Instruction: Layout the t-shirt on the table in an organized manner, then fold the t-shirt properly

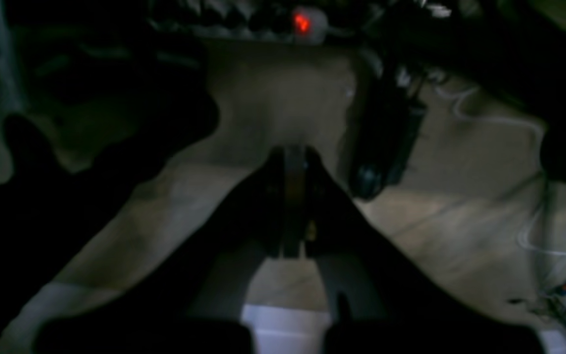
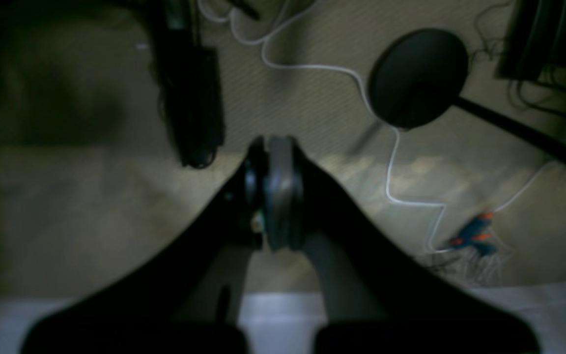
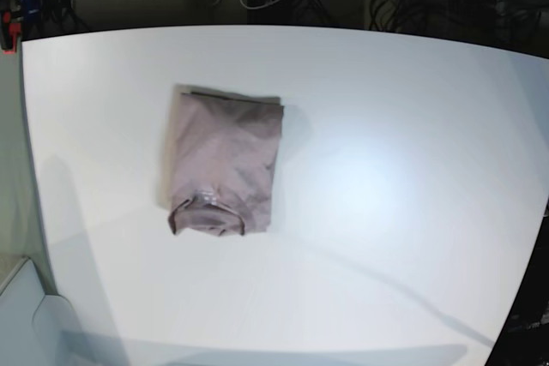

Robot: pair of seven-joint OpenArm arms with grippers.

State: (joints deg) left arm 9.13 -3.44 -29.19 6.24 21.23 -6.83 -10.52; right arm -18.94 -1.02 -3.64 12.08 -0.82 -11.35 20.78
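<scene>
A: Where is the plain dusty mauve-pink, short-sleeved cloth t-shirt (image 3: 223,160) found?

B: It is seen in the base view, lying folded into a compact upright rectangle on the large, smooth white table (image 3: 386,169), left of the tabletop's middle. The collar end is turned toward the near edge, where a rolled neckline is visible. Soft creases are seen across the cloth. No arm is seen over the table in that view.

A: How is the left gripper (image 1: 293,196) held?

B: In the left wrist view its dark jaws are pressed together, with nothing clamped between them. It is pointed toward a dim beige floor, and a strip of the white table edge is seen beneath it at the bottom of the frame.

A: And the right gripper (image 2: 275,191)?

B: It is likewise clenched on nothing in the right wrist view; its grey pads are brought flat against each other. The same beige floor is seen beyond it, with the table edge below.

A: What else is shown off the table?

B: A round black disc base (image 2: 418,78) with a dark arm running off to the right is seen on the floor in the right wrist view, and a thin white cable (image 2: 391,162) is trailed past it. A small glowing red light (image 1: 301,22) is seen at the top of the left wrist view; the picture there is dark and blurred, so little more can be told.
</scene>
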